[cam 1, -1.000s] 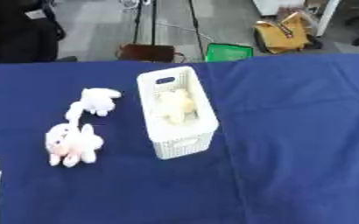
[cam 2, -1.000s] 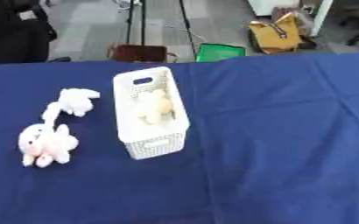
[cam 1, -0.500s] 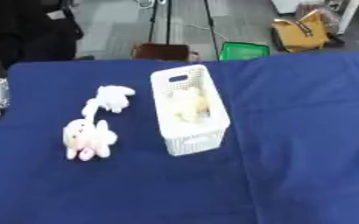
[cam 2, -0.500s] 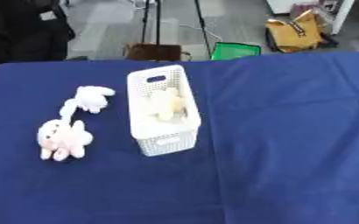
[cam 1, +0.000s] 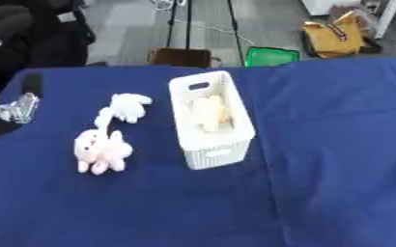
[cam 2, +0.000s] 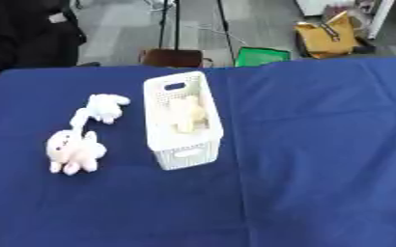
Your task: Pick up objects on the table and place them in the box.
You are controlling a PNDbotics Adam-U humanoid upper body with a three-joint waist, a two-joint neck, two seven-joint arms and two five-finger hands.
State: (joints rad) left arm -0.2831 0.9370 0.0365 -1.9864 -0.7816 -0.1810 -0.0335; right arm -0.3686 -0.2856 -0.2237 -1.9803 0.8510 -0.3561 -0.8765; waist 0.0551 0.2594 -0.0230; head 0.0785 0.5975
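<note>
Since open at the top and set mid-tabletop on blue cloth, takes drops from either side: white perforated plastic box, cream plush toy already inside. Leaves two just left of it, flat and free to grasp from above: pink-and-white plush rabbit, small white plush toy. Shows silver-and-black left hand at the left edge, apart from both; cannot tell how its fingers stand.

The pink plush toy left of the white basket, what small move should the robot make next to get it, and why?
Probably bring the left hand rightward and nearer, toward the pink plush toy. It lies loose on the blue cloth left of the white basket, which already holds a cream toy, and that hand shows only at the left edge, holding nothing visible.
</note>
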